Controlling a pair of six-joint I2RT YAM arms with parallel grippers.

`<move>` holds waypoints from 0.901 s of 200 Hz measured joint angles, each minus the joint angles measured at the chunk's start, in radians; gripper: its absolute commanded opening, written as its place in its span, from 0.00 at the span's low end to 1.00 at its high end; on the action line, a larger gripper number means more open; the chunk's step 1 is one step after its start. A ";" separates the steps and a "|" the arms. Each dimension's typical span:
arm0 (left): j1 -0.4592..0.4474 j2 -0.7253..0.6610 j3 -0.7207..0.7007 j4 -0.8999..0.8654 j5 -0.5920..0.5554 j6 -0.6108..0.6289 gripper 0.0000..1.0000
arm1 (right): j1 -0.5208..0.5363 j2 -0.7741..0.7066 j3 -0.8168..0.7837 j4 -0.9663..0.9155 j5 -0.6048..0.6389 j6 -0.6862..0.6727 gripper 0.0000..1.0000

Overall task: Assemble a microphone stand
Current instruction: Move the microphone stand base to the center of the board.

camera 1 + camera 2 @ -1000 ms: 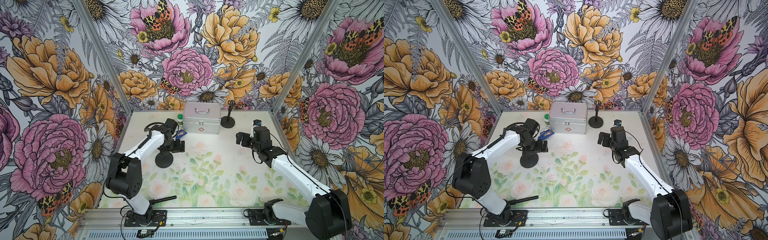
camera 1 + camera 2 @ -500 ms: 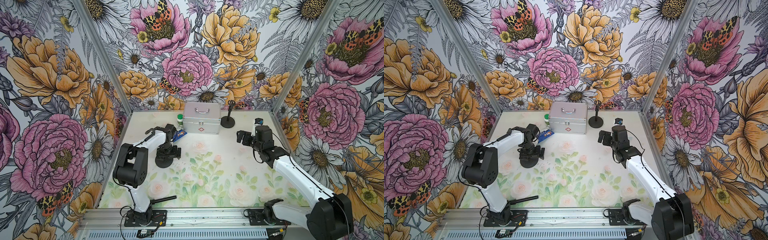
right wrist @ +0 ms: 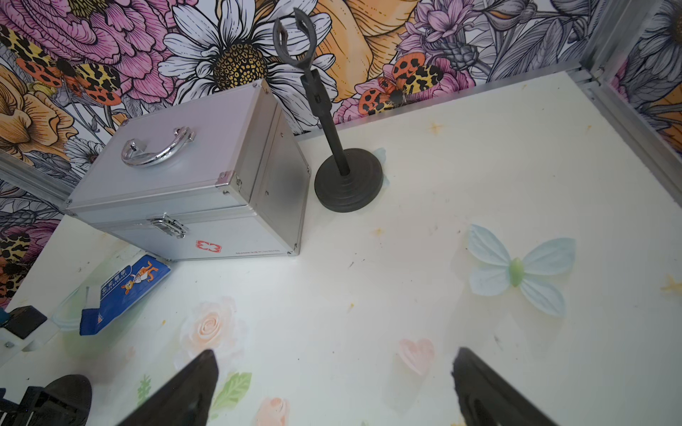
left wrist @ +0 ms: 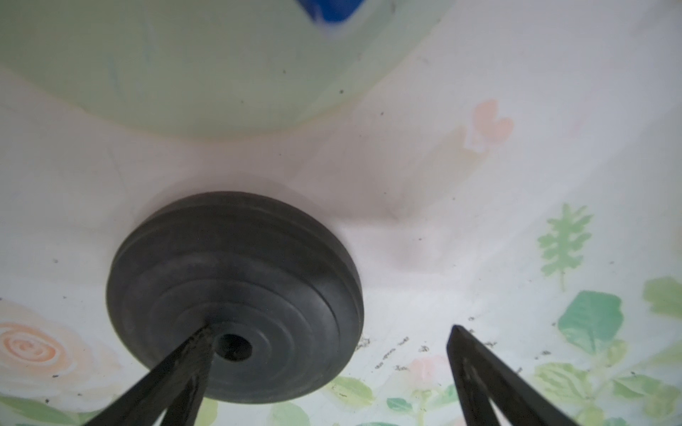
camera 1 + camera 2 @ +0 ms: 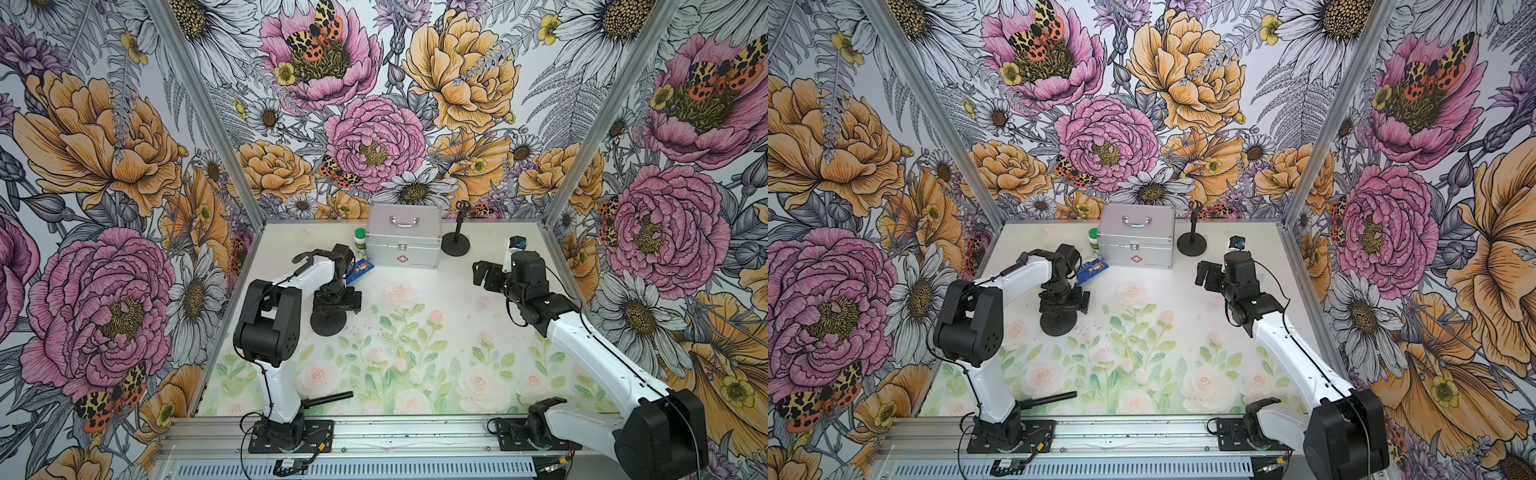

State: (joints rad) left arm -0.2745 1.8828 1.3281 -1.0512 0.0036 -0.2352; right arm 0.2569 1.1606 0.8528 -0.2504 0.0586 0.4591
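A black round stand base (image 5: pixel 328 323) (image 5: pixel 1059 325) lies flat on the table's left half, its centre hole (image 4: pixel 233 346) facing up. My left gripper (image 5: pixel 337 305) (image 4: pixel 331 326) hangs open just above it. One of its fingers (image 4: pixel 192 359) sits over the base beside the hole, and the other (image 4: pixel 476 369) is off the rim. A black rod (image 5: pixel 330 398) (image 5: pixel 1050 400) lies by the front edge, next to the left arm's foot. My right gripper (image 5: pixel 484 276) (image 3: pixel 336 351) stands open and holds nothing, over bare table at the right.
A silver case (image 5: pixel 403 243) (image 3: pixel 192 184) stands at the back. Beside it is an upright black stand with a clip (image 5: pixel 457 235) (image 3: pixel 332 140). Left of the case are a green-capped bottle (image 5: pixel 360 241) and a blue packet (image 5: pixel 359 270) (image 3: pixel 125 287). The small dark-topped object (image 5: pixel 516 244) back right is my right gripper's camera.
My left arm has folded in. Its gripper came down closer to the base, still open. The right gripper has hardly moved. The base and rod have not moved.
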 measured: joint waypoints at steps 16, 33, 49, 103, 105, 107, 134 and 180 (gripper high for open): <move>-0.001 0.000 0.000 0.000 0.010 0.000 0.99 | 0.000 -0.008 0.000 0.000 0.000 0.000 1.00; -0.003 0.000 0.000 0.000 0.013 0.000 0.99 | 0.000 -0.010 0.000 0.000 0.000 0.000 1.00; -0.006 -0.001 -0.002 0.000 0.019 0.000 0.99 | 0.000 -0.013 0.000 0.000 0.000 0.000 1.00; -0.007 -0.030 -0.038 0.032 0.023 0.000 0.99 | 0.000 -0.016 0.000 0.000 0.000 -0.004 1.00; -0.007 -0.031 -0.039 0.034 0.023 -0.001 0.99 | 0.000 -0.016 0.000 0.000 0.000 -0.004 1.00; -0.007 -0.031 -0.040 0.035 0.023 -0.001 0.99 | 0.000 -0.016 0.000 0.000 0.000 -0.004 1.00; -0.026 -0.029 -0.047 0.031 0.038 -0.003 0.99 | 0.000 -0.016 0.000 0.000 0.000 -0.003 1.00; -0.060 -0.031 -0.051 0.028 0.034 -0.009 0.99 | 0.000 -0.033 -0.008 0.000 0.002 -0.004 1.00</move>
State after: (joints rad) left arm -0.3347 1.8519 1.2770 -1.0233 0.0372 -0.2440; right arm 0.2569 1.1278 0.8452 -0.2504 0.0601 0.4549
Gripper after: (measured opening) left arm 0.986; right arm 0.996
